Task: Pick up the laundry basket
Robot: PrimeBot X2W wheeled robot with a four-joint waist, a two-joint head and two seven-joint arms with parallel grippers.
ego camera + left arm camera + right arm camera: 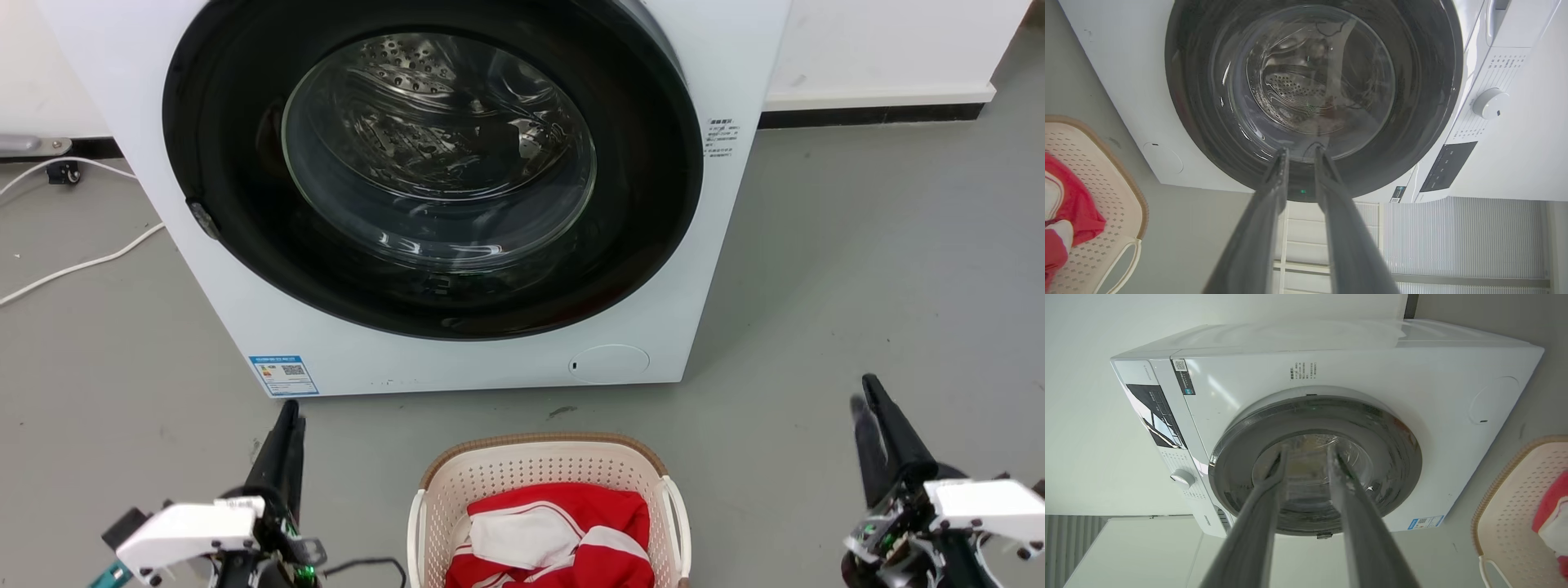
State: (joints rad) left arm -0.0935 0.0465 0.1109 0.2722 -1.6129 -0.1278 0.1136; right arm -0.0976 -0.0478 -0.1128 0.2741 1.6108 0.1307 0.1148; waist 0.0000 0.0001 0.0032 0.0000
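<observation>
The cream perforated plastic laundry basket (522,472) sits on the floor (833,278) between the empty, slightly parted left gripper (287,412) and right gripper (865,396); each should clamp 1 white handle (682,514), lifting level.

Cream perforated laundry basket (531,472) — red-and-white cloth (608,510).

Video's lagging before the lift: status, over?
Open and empty: left gripper, right gripper, flanking the basket. It sits on the floor, red cloth inside, not gripped. Its handles unblocked; washing machine just behind.
</observation>
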